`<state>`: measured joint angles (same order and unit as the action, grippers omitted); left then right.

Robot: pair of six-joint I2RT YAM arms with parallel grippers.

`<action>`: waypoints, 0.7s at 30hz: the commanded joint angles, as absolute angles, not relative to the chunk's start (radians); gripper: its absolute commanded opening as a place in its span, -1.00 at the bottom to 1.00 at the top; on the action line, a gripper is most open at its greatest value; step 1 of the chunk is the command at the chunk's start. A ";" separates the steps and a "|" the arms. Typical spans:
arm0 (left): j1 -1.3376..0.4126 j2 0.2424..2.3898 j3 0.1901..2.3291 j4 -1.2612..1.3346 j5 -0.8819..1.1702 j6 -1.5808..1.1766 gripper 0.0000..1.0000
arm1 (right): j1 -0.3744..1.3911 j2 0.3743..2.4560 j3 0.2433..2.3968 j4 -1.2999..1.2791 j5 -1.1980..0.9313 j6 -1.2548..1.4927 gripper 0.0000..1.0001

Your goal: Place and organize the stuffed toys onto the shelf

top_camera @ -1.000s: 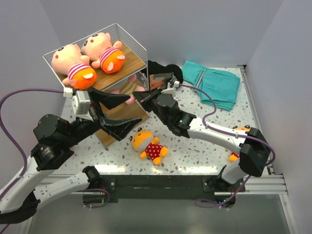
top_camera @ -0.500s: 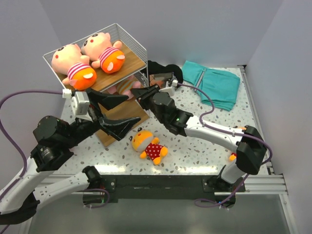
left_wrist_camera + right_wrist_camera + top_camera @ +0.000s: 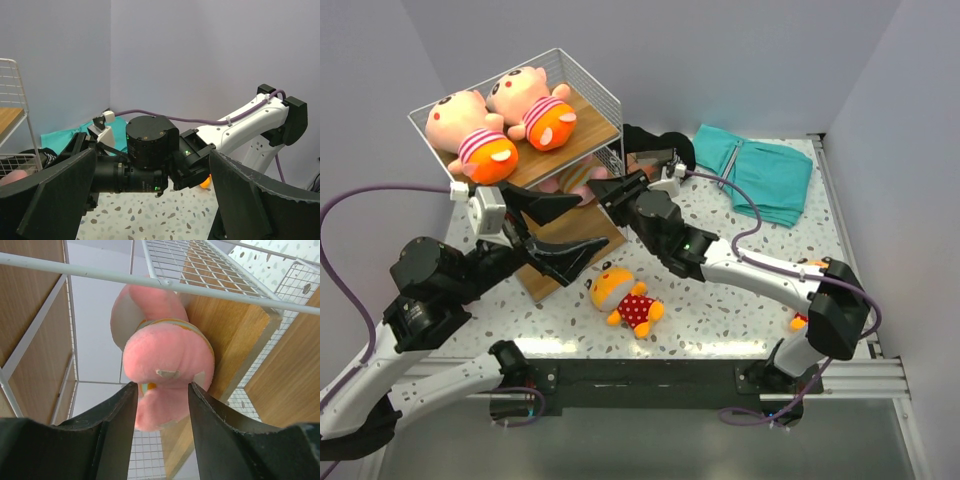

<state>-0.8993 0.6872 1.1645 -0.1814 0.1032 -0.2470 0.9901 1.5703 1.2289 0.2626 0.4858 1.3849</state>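
Note:
The shelf [image 3: 588, 135] stands at the back left; two pink stuffed toys in striped tops [image 3: 480, 135] [image 3: 535, 105] lie on its top board. My right gripper [image 3: 607, 190] is opening to let go of a third pink toy [image 3: 582, 178] inside the middle tier. The right wrist view shows this toy [image 3: 167, 360] just beyond my right gripper's parted fingers, between wire mesh and a wooden board [image 3: 235, 335]. My left gripper [image 3: 592, 224] is open and empty in front of the shelf. An orange-headed toy in red polka dots [image 3: 625, 298] lies on the table.
A folded teal cloth [image 3: 760, 170] and a black bundle [image 3: 655, 140] lie at the back. An orange toy part [image 3: 812, 265] shows by the right arm's elbow. In the left wrist view the right arm's wrist [image 3: 150, 155] fills the gap of my left gripper [image 3: 150, 200].
My right gripper has hardly moved in the shelf's middle tier with the pink toy. The left arm has hardly moved.

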 commanded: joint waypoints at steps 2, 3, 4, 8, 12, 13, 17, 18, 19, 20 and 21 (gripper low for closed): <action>-0.905 0.695 1.143 -0.186 0.037 -0.222 1.00 | 0.997 1.465 1.171 0.307 0.517 1.307 0.00; -0.904 0.698 1.140 -0.199 0.032 -0.221 1.00 | 0.997 1.454 1.157 0.310 0.508 1.301 0.01; -0.904 0.703 1.140 -0.209 0.020 -0.218 0.99 | 0.996 1.433 1.141 0.322 0.493 1.293 0.01; -0.904 0.727 1.137 -0.250 0.003 -0.212 1.00 | 0.997 1.379 1.080 0.292 0.451 1.224 0.01; -0.904 0.715 1.103 -0.252 0.003 -0.241 1.00 | 0.997 1.304 1.049 0.227 0.434 1.100 0.01; -0.904 0.703 1.092 -0.249 -0.023 -0.258 1.00 | 0.996 1.290 1.055 0.200 0.436 1.048 0.01; -0.904 0.669 1.025 -0.262 -0.055 -0.285 1.00 | 0.993 1.189 1.020 0.087 0.475 0.970 0.02; -0.904 0.666 1.019 -0.276 -0.060 -0.287 1.00 | 0.992 1.169 1.003 0.094 0.482 0.953 0.02; -0.904 0.660 1.014 -0.291 -0.064 -0.290 1.00 | 0.992 1.152 0.977 0.092 0.491 0.921 0.02; -0.904 0.655 1.006 -0.322 -0.075 -0.294 1.00 | 0.992 1.128 0.971 0.087 0.509 0.907 0.02; -0.904 0.649 1.002 -0.333 -0.093 -0.302 1.00 | 0.989 1.117 0.965 0.066 0.517 0.896 0.02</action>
